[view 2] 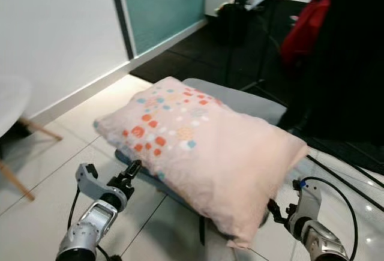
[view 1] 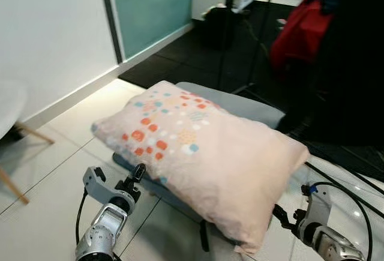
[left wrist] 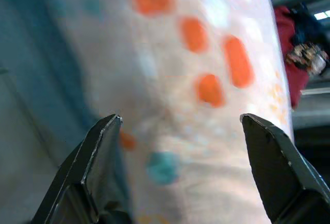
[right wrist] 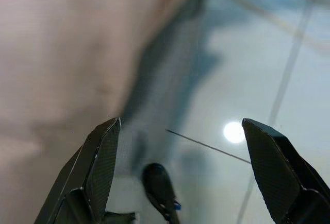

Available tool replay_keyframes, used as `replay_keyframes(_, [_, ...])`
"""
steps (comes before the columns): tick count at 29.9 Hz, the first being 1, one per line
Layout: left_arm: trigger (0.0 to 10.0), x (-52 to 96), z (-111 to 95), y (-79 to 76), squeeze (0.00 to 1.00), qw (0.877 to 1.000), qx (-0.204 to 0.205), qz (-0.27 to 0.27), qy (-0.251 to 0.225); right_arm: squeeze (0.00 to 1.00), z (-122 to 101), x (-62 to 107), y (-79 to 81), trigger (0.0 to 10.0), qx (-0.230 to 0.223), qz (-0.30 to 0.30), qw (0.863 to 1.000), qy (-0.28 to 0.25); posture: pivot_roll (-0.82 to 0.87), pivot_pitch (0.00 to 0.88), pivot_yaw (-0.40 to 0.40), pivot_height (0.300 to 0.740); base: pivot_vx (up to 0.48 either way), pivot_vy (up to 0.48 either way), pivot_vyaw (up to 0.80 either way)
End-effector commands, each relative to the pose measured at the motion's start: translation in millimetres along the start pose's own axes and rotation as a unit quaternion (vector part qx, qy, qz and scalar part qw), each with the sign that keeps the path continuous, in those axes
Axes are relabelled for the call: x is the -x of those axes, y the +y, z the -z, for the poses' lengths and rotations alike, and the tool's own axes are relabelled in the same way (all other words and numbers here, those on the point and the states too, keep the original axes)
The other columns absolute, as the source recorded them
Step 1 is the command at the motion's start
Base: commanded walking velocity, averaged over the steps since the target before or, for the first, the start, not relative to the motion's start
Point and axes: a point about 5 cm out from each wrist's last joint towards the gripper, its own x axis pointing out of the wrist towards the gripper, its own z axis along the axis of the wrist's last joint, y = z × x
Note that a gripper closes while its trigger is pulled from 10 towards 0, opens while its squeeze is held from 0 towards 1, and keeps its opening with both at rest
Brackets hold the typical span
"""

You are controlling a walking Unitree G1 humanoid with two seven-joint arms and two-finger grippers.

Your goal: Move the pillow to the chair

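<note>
The pillow (view 1: 198, 156) is lying across the grey seat of the chair (view 1: 252, 108), its pale pink cover printed with orange and teal patches at the end nearer the wall, and its long body overhanging the seat's front edge. The left gripper (view 1: 138, 174) is reaching up from below on its silver arm, wrist bent so the black fingers are pointing at the pillow's patterned end, just beside it; its jaws are standing wide apart, gripping nothing (the left wrist view is showing the spotted fabric between the two fingertips (left wrist: 105, 136)). The right gripper (view 2: 277, 210) is angling in low from the other side, close under the pillow's plain corner, and its jaws are spread wide too, holding nothing. A white tiled floor (view 1: 54, 201) is showing beneath, with a red bag (view 1: 300, 33) farther back.
</note>
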Motion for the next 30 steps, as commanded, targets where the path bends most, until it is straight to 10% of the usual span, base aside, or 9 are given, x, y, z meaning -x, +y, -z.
replay_keyframes(1, [10.0, 0.1, 2, 2.0, 0.0, 1.0, 0.002, -0.002, -0.003, 0.0, 3, 4.5, -8.4, 10.0, -0.011, 0.01, 1.0, 0.002, -0.32, 0.151, -0.031, 0.53, 0.0, 0.0, -0.66])
replay_keyframes(11, [10.0, 0.5, -2, 5.2, 0.0, 0.998, -0.041, -0.031, -0.046, 0.0, 2, 6.7, -11.7, 10.0, -0.015, 0.01, 1.0, 0.002, -0.33, 0.17, -0.034, 0.53, 0.0, 0.0, -0.65])
replay_keyframes(17, [10.0, 7.3, -15, 24.8, 0.0, 0.977, -0.148, -0.129, -0.08, 0.0, 0, 5.8, -9.9, 10.0, -0.028, 0.008, 1.0, -0.01, -0.33, 0.18, -0.032, 0.53, 0.0, 0.0, -0.41])
replay_keyframes(30, [10.0, 22.2, -10, 60.9, 0.0, 0.956, -0.139, -0.247, -0.068, 0.0, 2, 7.8, -11.8, 10.0, -0.029, 0.005, 1.0, -0.008, -0.34, 0.187, -0.031, 0.53, 0.0, 0.0, 0.0])
